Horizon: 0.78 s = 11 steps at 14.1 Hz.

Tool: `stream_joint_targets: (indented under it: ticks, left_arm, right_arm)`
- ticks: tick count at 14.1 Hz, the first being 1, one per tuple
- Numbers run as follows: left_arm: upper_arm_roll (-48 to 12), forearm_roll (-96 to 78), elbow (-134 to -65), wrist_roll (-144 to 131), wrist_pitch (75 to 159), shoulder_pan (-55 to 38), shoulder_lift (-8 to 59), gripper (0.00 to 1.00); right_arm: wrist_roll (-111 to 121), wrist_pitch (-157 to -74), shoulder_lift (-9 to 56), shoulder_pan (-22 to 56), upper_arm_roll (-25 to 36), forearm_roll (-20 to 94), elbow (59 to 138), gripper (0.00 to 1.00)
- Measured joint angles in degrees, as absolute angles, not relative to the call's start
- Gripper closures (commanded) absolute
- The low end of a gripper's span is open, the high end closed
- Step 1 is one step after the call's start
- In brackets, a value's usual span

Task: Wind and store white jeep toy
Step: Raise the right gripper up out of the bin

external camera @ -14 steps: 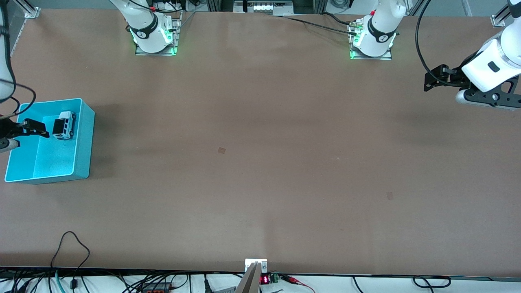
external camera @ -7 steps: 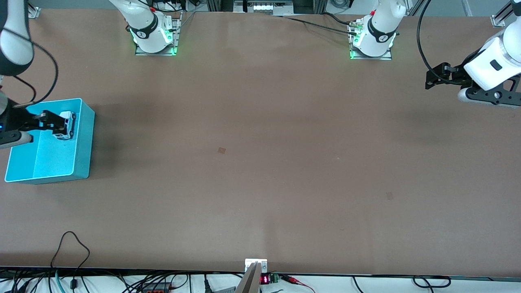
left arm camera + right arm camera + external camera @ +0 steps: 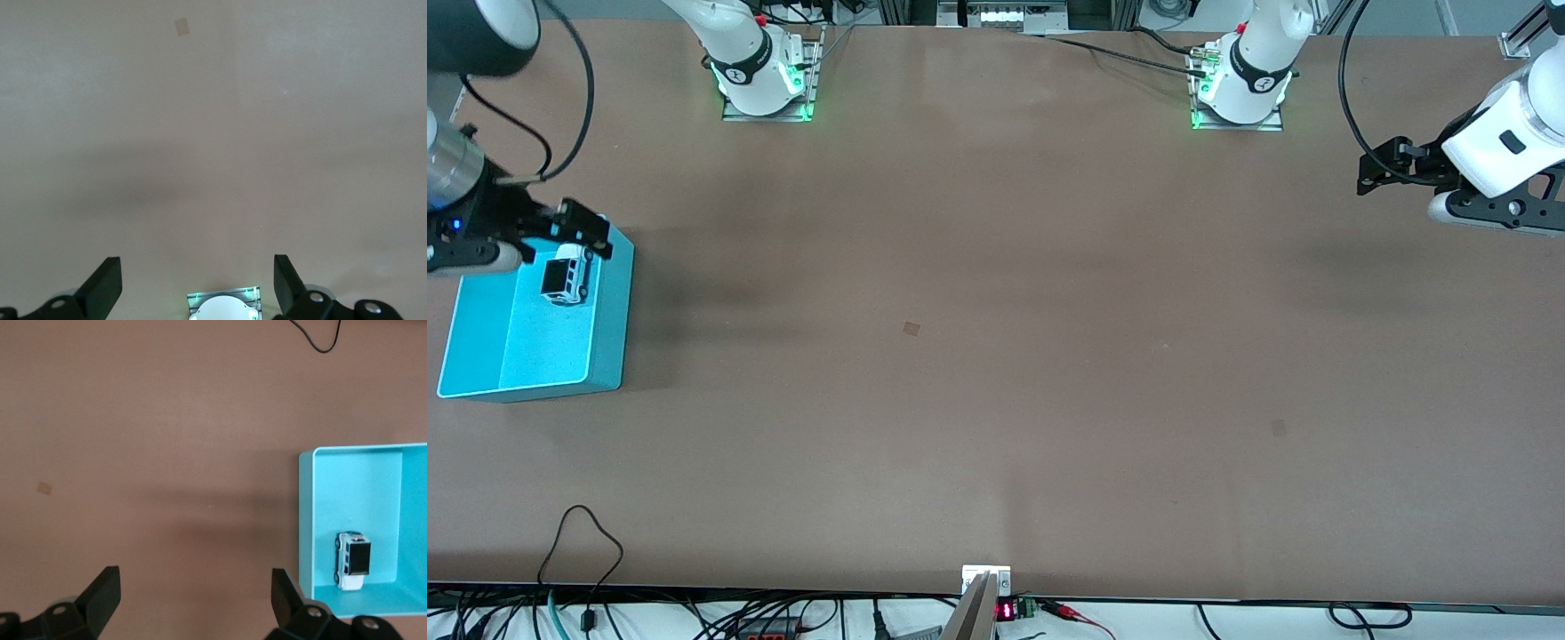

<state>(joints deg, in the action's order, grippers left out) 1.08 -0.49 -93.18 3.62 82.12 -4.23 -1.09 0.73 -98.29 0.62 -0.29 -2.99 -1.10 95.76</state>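
Observation:
The white jeep toy [image 3: 567, 275] with its black roof lies inside the teal bin [image 3: 609, 329] at the right arm's end of the table, close to the bin's wall nearest the robots' bases. It also shows in the right wrist view [image 3: 351, 561], in a corner of the bin [image 3: 305, 520]. My right gripper [image 3: 585, 229] is open and empty, up in the air over the bin's edge nearest the bases. In the right wrist view its jaws [image 3: 193, 597] stand wide apart over bare table. My left gripper [image 3: 1371, 167] is open and empty, held high over the left arm's end of the table, waiting.
The right arm's base [image 3: 763, 76] and the left arm's base [image 3: 1240, 89] stand along the table's edge farthest from the front camera. Cables [image 3: 578, 542] lie at the table's edge nearest that camera. Small tape marks [image 3: 911, 328] dot the brown tabletop.
My right gripper has risen higher and moved toward the bases, leaving the jeep lying in the bin. The left arm has barely moved.

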Motion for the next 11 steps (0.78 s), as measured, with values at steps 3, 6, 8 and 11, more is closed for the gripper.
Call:
stream_joint_targets:
  ticks: [3, 6, 8, 11]
  left_arm:
    - [1.02, -0.49, -93.06, 3.62, 82.12, -4.24, -1.09, 0.0]
    - [0.97, -0.49, -93.04, 3.62, 82.12, -4.24, -1.09, 0.0]
    - [0.97, -0.49, -93.02, 3.62, 82.12, -4.24, -1.09, 0.0]
    - [0.97, -0.48, -93.01, 3.62, 82.12, -4.24, -1.09, 0.0]
  right_arm:
    - [-0.73, -95.56, -2.56, 1.01, -3.01, -0.31, 95.84, 0.0]
    - [-3.63, -94.3, -5.35, 2.22, -3.02, -0.26, 96.63, 0.0]
    - [-4.41, -92.82, -7.03, 2.59, -3.02, -0.26, 97.46, 0.0]
    - [-4.23, -91.47, -7.85, 2.79, -3.02, -0.26, 97.59, 0.0]
